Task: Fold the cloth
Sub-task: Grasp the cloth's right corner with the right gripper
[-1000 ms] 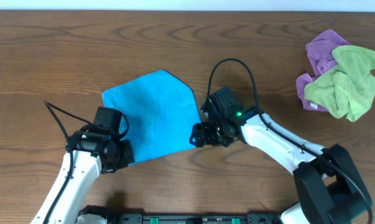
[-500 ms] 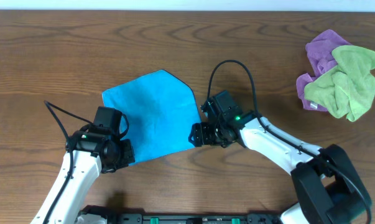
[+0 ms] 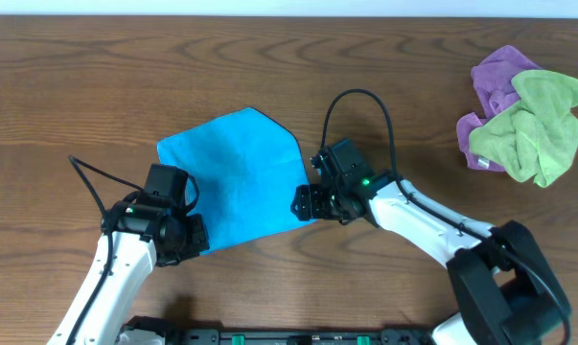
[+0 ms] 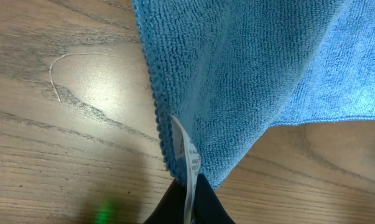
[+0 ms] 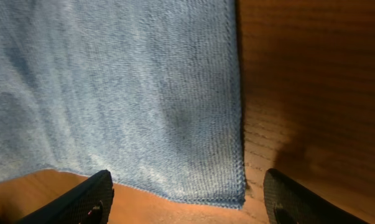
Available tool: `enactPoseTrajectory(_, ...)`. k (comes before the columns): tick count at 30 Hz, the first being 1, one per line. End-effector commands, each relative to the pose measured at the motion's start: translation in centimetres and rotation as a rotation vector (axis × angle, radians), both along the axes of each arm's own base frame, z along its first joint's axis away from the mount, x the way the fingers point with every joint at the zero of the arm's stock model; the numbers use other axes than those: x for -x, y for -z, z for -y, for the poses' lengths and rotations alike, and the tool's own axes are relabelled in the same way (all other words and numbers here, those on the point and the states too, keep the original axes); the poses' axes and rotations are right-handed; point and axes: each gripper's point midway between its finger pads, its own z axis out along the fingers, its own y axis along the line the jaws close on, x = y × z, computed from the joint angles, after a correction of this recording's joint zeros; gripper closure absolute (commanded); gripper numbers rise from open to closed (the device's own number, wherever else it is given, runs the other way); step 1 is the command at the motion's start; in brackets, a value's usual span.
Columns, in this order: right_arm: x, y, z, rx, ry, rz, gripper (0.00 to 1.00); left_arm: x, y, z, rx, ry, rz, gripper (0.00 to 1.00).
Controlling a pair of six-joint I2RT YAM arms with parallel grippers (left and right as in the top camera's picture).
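A blue cloth [image 3: 239, 177] lies spread on the wooden table, left of centre. My left gripper [image 3: 188, 240] is shut on the cloth's near left corner [image 4: 193, 155], pinching the cloth and its white tag [image 4: 186, 155]. My right gripper [image 3: 301, 205] is open and hovers over the cloth's near right corner [image 5: 234, 186], one finger on each side of that corner [image 5: 187, 199]. In the right wrist view the cloth [image 5: 125, 87] fills the upper left.
A heap of purple [image 3: 495, 91] and green [image 3: 538, 125] cloths lies at the far right of the table. The table's near edge runs below both arms.
My right gripper has shifted slightly left and away, closer over the cloth's near right corner. The left arm and the cloth have not moved.
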Motion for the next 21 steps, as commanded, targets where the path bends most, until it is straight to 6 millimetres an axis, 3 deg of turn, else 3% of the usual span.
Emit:
enactPoseTrajectory(1, 0.6, 1.5, 0.0, 0.015, 0.020, -0.048, 0.23, -0.1, -0.2, 0.1, 0.006, -0.001, 0.008, 0.94)
enactPoseTrajectory(6, 0.9, 2.1, -0.8, -0.009, 0.017, -0.069, 0.27, -0.1, -0.2, 0.1, 0.006, -0.001, 0.008, 0.94)
enactPoseTrajectory(11, 1.4, 1.6, -2.7, -0.045, -0.027, -0.046, 0.47, -0.2, -0.2, 0.2, 0.007, -0.001, 0.012, 0.94)
enactPoseTrajectory(14, 1.9, 1.4, -3.9, -0.058, -0.058, -0.032, 0.69, -0.3, -0.2, 0.2, 0.008, -0.002, 0.017, 0.94)
enactPoseTrajectory(16, 2.4, 1.4, -4.5, -0.061, -0.082, -0.025, 0.96, -0.3, -0.2, 0.2, 0.009, -0.002, 0.018, 0.94)
enactPoseTrajectory(21, 1.7, 0.0, -5.5, -0.102, -0.091, 0.029, 0.99, -0.7, -0.4, 0.6, 0.035, 0.001, 0.031, 0.94)
